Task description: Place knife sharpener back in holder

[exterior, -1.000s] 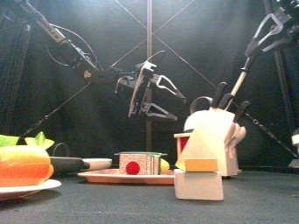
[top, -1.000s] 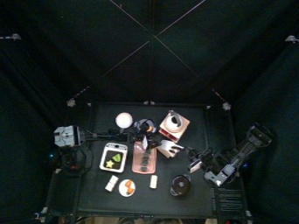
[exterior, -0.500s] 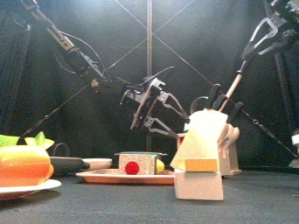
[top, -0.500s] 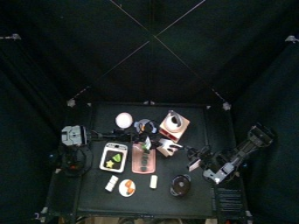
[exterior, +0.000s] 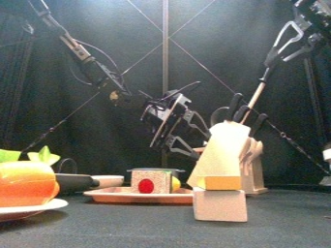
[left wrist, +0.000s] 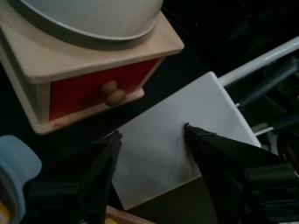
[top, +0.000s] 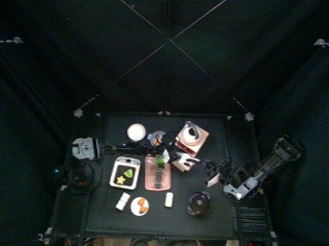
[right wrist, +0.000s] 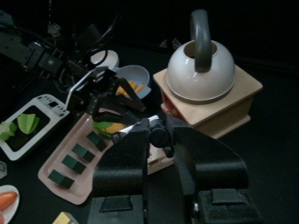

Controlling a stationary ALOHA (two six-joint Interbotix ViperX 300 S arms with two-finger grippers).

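**Desk:** What's the right arm doing up there?

**Photographer:** The right gripper [exterior: 295,39] hangs high over the table's right side, jaws partly closed on the upper end of the sharpener [exterior: 262,85]. The rod slants down and leftward from it. Gripping the top, I'd say, leaves the lower end free to be steered into a slot.

**Desk:** And the holder?

**Photographer:** The block [exterior: 230,155] stands right of centre, knives [exterior: 223,116] sticking from its top and a red-drawered grinder [left wrist: 82,61] just behind. The sharpener's lower end sits just above that top, in among the knife handles. Whether it has entered a slot, I can't tell.

**Desk:** The other arm?

**Photographer:** The left gripper [left wrist: 152,138] comes in from the left, jaws spread wide and empty, the block's pale sloping face framed between them. It's near the block, not gripping it. My guess is that it's there to steady the block as the rod goes in.

**Desk:** The risk?

**Photographer:** Probably the slant: a tip that misses the slot could catch a handle or tip the block.
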